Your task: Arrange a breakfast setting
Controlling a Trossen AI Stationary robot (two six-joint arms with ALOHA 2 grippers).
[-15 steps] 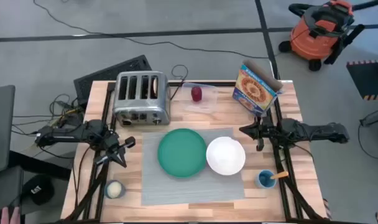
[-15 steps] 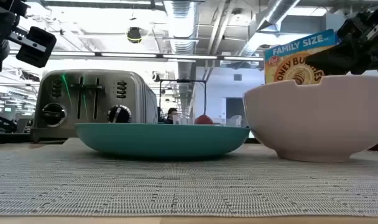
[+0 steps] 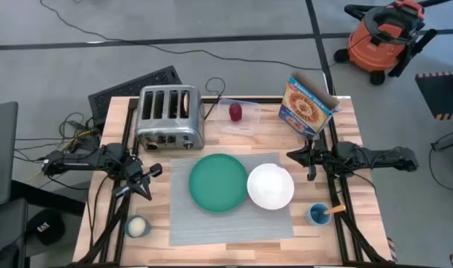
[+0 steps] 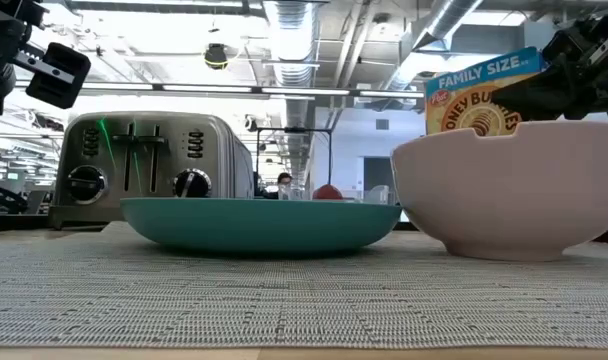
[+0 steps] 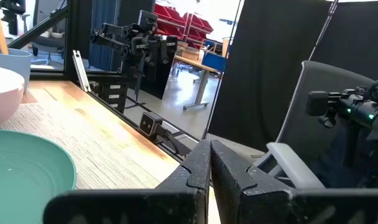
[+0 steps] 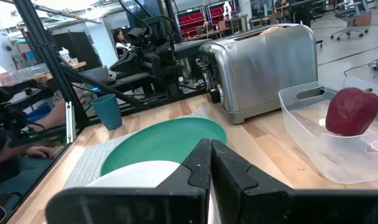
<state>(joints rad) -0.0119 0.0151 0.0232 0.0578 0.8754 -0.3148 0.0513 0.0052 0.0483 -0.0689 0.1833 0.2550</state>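
Both grippers, left (image 3: 153,172) at the plate's (image 3: 218,182) 9 o'clock and right (image 3: 292,155), are pinched shut and empty, so my worry is they'll knock the bowl (image 3: 270,185) reaching for the fruit (image 3: 235,112) at 12.

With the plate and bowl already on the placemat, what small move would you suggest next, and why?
Probably open the right gripper and reach toward the dark-red fruit, which sits in a clear tray beside the toaster, off the placemat. Both grippers are shut and empty; the left gripper waits beside the plate.

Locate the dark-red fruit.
In the high view, the dark-red fruit sits in a clear tray at the table's far edge, between the toaster and cereal box.
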